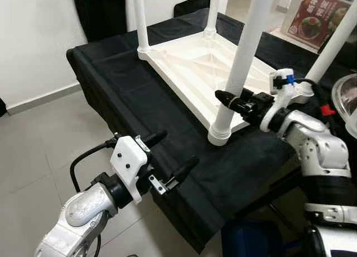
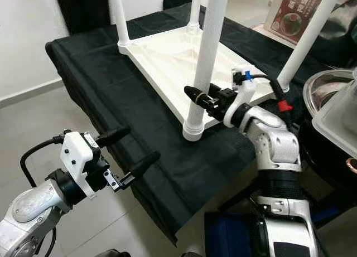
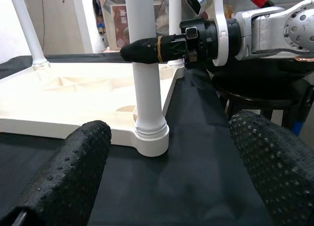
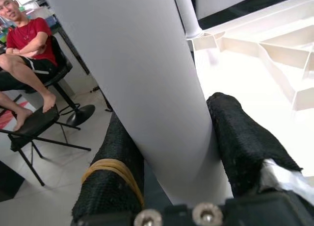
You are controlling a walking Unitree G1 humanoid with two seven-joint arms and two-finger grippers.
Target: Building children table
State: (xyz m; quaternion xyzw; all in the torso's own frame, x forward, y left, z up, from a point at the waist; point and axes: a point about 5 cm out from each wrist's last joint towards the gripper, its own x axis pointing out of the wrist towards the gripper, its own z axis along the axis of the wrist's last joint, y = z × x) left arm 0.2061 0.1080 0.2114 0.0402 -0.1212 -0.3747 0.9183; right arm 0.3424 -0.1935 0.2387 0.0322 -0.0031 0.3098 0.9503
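The fingers (image 4: 240, 142) of the right gripper (image 1: 237, 103) are closed around a white table leg (image 1: 241, 67), one finger on each side of the tube, at the centre right of the head views. That leg is seated upright in a round corner socket (image 1: 219, 135) of the white tabletop (image 1: 195, 62), which is laid upside down on a counter draped in black cloth (image 1: 128, 95). Other white legs (image 1: 139, 20) are seen standing at the far corners, toward the top of the frame.

The left gripper (image 1: 170, 156) is held at the lower left of the frame, at the near edge of the counter, its fingers (image 3: 73, 177) spread wide with nothing between them and pointed toward the gripped leg.

A metal bowl (image 2: 329, 92) is seen at the right edge. In the right wrist view a person (image 4: 24, 44) in a red shirt is seated on a black chair (image 4: 34, 123) in the upper left.
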